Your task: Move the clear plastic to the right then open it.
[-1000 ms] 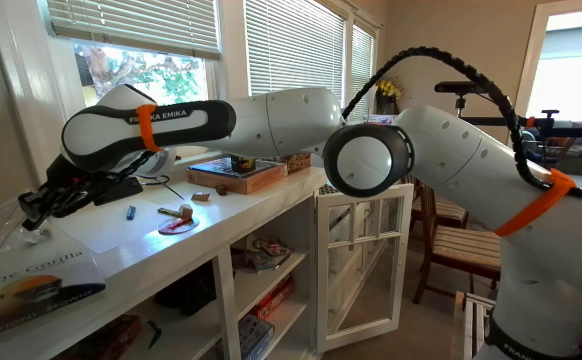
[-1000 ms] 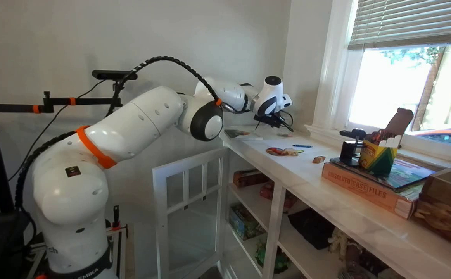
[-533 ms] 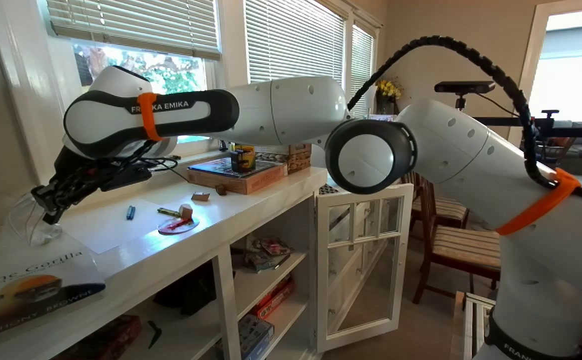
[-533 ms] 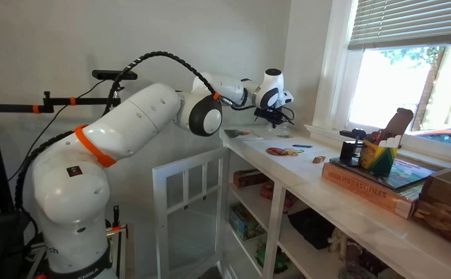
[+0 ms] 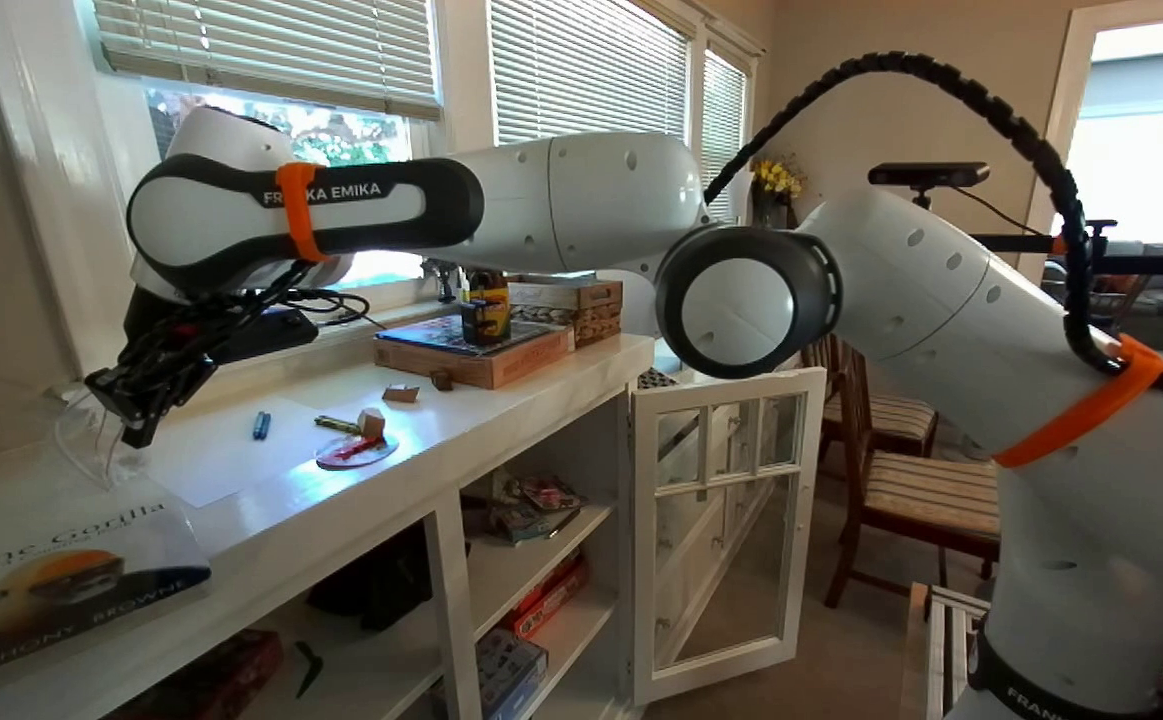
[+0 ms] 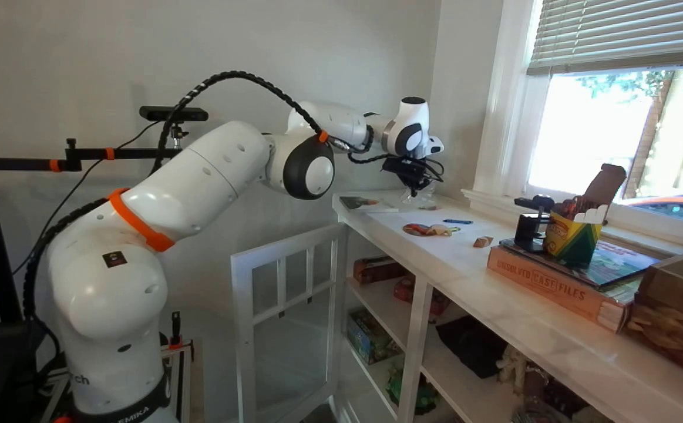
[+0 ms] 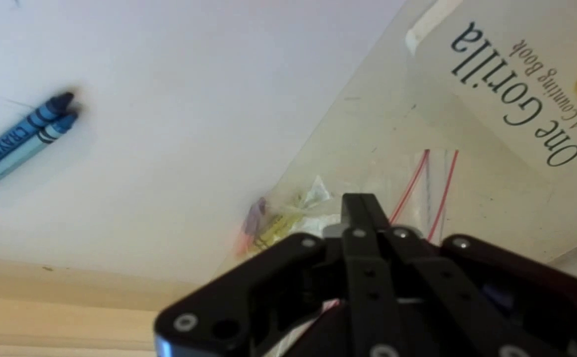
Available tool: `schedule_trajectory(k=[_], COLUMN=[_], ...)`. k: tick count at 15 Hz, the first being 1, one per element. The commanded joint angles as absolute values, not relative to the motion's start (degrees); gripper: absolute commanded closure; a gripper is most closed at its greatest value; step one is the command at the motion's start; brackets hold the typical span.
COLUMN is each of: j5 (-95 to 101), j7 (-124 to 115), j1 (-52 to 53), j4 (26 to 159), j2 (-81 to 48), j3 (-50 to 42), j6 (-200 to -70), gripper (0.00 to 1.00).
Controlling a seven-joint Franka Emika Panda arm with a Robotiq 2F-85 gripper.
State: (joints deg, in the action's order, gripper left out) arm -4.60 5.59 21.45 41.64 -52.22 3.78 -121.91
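The clear plastic is a see-through zip bag (image 7: pixel 419 198) with two red seal lines. It hangs from my gripper (image 7: pixel 360 201), whose fingertips are pressed together on it. In an exterior view the bag (image 5: pixel 89 440) hangs below and beside the gripper (image 5: pixel 126 425), just above the counter by the book. In an exterior view the bag (image 6: pixel 427 195) shows faintly beside the gripper (image 6: pixel 414 189). A purple bit (image 7: pixel 255 216) and a yellow crayon-like piece (image 7: pixel 278 229) show at the bag's left side; I cannot tell whether they are inside or beneath it.
A book, One Gorilla (image 5: pixel 71 590), lies near the bag. White paper (image 5: pixel 206 465) holds two blue crayons (image 5: pixel 261 425). A round disc (image 5: pixel 341 455) with small pieces lies near the counter's front edge. A game box (image 5: pixel 491 360) stands farther along. The window wall runs behind.
My gripper has moved along the counter toward the paper, rightward in an exterior view. The bag has moved with it and hangs from the fingertips.
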Motion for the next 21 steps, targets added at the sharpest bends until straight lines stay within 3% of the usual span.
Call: schedule_trajectory(k=[1, 21], j5=[-2.89, -3.01], j7=[1.45, -10.62], j1=[22.55, 22.73], j4=[42.32, 52.73], j2=[-50.81, -42.23], j3=[1.55, -1.33], j6=[-117.64, -109.67], gripper=[1.0, 1.0])
